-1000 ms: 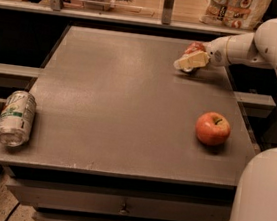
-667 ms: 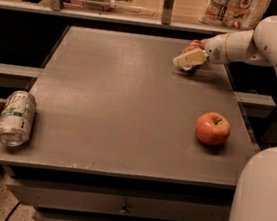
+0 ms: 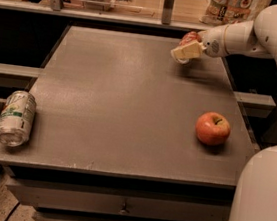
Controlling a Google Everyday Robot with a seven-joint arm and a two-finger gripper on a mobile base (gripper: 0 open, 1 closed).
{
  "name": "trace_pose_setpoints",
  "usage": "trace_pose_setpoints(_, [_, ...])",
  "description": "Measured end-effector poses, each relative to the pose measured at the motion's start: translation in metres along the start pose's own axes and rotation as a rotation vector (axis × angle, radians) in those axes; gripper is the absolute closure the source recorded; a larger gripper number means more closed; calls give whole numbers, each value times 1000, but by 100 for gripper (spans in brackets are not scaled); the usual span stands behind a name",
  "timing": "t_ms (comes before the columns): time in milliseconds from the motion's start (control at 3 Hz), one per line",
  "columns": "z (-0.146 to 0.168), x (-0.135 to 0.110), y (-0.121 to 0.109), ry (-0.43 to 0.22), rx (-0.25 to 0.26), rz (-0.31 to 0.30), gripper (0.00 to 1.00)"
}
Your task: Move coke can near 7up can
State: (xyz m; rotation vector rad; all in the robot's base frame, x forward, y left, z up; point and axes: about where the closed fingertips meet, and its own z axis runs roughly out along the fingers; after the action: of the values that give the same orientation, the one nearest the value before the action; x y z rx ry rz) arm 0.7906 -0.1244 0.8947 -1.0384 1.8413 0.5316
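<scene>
gripper (image 3: 185, 52) at the table's (image 3: 121, 90) 1 o'clock, jaws clamped on the coke (image 3: 190, 37). 7up (image 3: 15, 117) lies on its side at the 8 o'clock edge, well apart. apple (image 3: 213, 127) at 4 o'clock. carry the coke across toward 8, pass clear of the apple, set it just beside the 7up without nudging it; a bumped 7up could roll off.

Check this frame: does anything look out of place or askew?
The 7up can lies on its side at the table's front-left edge, seemingly overhanging it. The gripper is at the coke can, back right; the apple looks ordinary.
</scene>
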Motion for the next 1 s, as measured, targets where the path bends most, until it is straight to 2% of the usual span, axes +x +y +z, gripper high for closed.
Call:
trace_pose_setpoints(333, [-13, -33, 20, -1, -14, -48, 100])
trace_pose_setpoints(667, [-12, -33, 20, 0, -14, -48, 100])
trace_pose_setpoints(1000, [7, -45, 57, -14, -122, -93, 100])
